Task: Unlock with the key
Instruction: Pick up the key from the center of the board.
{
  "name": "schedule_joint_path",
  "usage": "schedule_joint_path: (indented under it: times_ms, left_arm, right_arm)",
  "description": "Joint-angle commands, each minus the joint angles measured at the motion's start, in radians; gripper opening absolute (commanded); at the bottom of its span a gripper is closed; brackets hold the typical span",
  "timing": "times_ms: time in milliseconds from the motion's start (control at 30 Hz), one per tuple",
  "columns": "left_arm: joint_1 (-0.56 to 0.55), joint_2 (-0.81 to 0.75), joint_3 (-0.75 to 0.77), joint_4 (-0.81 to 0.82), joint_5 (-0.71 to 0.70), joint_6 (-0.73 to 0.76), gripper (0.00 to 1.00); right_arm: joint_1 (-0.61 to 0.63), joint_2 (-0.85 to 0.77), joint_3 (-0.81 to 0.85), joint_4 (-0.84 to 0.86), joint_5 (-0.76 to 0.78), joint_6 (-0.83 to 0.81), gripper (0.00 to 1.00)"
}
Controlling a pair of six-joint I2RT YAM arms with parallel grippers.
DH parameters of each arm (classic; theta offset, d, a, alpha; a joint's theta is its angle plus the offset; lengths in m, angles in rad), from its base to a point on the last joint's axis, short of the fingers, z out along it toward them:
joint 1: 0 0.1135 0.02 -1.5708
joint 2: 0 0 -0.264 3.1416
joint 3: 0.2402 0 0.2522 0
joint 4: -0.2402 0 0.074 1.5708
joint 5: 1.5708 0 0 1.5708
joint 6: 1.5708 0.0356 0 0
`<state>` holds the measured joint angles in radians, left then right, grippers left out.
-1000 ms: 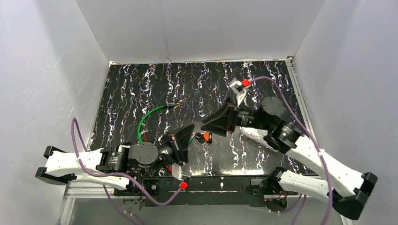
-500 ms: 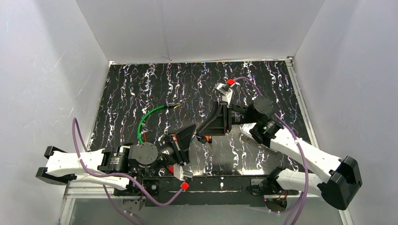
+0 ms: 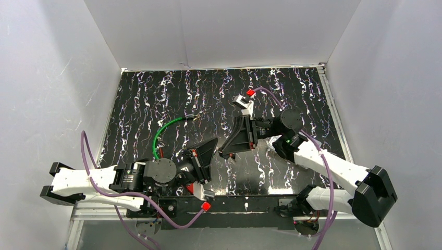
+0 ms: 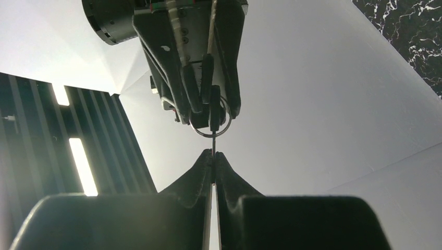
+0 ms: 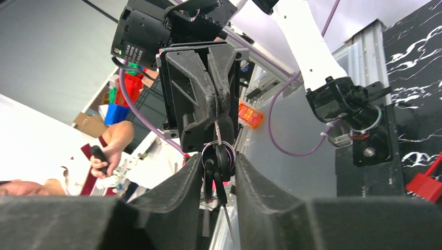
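Note:
My left gripper (image 4: 213, 156) is shut on a thin metal key blade (image 4: 213, 145), held edge-on and raised off the table. A key ring (image 4: 209, 124) hangs beyond its tips with two black-headed keys (image 5: 219, 179) on it. My right gripper (image 5: 218, 161) is open, its two fingers flanking those hanging keys just below the ring (image 5: 218, 150). In the top view the two grippers meet tip to tip, left (image 3: 210, 152) and right (image 3: 225, 152). A green cable lock (image 3: 160, 134) lies on the table at left; its body is mostly hidden under my right gripper.
The black marbled mat (image 3: 156, 99) is walled in by white panels on three sides. A red piece (image 5: 425, 185) lies near the arm bases at the mat's near edge. Purple cables (image 3: 91, 161) loop beside the left arm.
My right gripper has moved left to my left gripper and now has its fingers around the hanging keys. The left arm has stayed still.

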<state>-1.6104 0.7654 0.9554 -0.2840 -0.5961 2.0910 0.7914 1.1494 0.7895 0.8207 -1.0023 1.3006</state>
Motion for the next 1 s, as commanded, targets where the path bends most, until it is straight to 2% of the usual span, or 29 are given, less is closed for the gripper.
schedule_joint_path:
  times_ms: [0,100,567,633,733,867,967]
  left_arm:
    - [-0.003,0.001,-0.005,0.021,-0.027,0.337,0.00]
    - [-0.003,0.000,-0.009,0.021,-0.033,0.333,0.00]
    - [-0.003,0.003,-0.031,0.069,-0.032,0.316,0.00]
    - [-0.003,0.007,-0.025,0.072,-0.030,0.312,0.00]
    - [-0.002,0.012,-0.024,0.069,-0.034,0.308,0.00]
    - [-0.003,0.008,-0.025,0.059,-0.032,0.307,0.00]
    - [-0.003,0.002,-0.025,0.052,-0.025,0.307,0.00]
  right_arm:
    - [-0.004,0.015,0.008,0.142,-0.017,0.079,0.27]
    - [-0.008,0.011,0.001,0.123,-0.002,0.082,0.01]
    - [-0.029,-0.040,-0.014,0.145,0.066,0.110,0.01]
    - [-0.028,-0.020,0.002,0.165,0.049,0.127,0.17]
    - [-0.026,0.003,0.003,0.214,0.035,0.161,0.34]
    - [-0.027,0.008,0.007,0.222,0.039,0.161,0.40]
    - [-0.038,0.005,0.042,0.125,0.044,0.103,0.40]
